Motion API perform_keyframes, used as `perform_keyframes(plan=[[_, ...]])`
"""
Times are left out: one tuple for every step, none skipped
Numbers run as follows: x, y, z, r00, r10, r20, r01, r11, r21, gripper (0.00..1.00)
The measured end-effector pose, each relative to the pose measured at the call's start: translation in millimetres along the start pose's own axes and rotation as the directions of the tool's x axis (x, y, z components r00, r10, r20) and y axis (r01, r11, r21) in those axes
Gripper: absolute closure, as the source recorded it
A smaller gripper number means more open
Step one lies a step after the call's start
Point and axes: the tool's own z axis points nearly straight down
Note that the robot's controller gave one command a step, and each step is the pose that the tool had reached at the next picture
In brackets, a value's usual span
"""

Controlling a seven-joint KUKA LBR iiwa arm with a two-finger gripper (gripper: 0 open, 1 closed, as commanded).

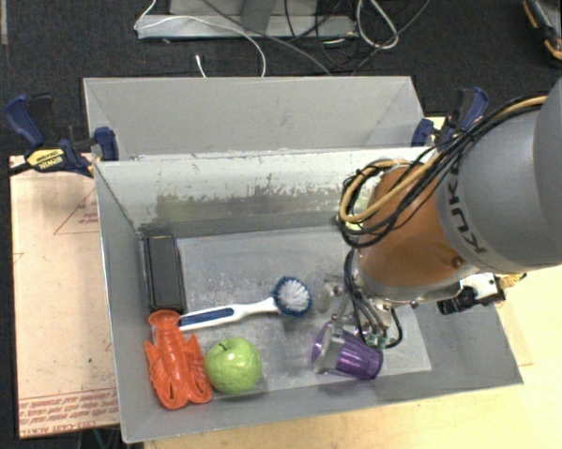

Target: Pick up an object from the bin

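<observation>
The purple plastic cup [352,359] is tilted, with the gripper [339,312] right at it, close to the cup's upper edge. I cannot tell if the gripper is spread or closed because the wrist hides it. Just up-left of the cup is a blue-headed brush [290,296], with a green apple [234,365] further left. I judge the rim wall to be the best purchase. I'd lift straight and gently, since the cup is tilted.
</observation>
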Motion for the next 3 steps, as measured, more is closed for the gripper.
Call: perform_keyframes(plan=[[4.1, -21, 16, 0.914, -0.406, 0.000, 0.406, 0.914, 0.000, 0.00], [-6.8, -44, 36, 0.976, -0.219, -0.001, 0.219, 0.976, -0.001, 0.00], [-14.5, -48, 48, 0.718, -0.696, 0.005, 0.696, 0.718, -0.001, 1.00]])
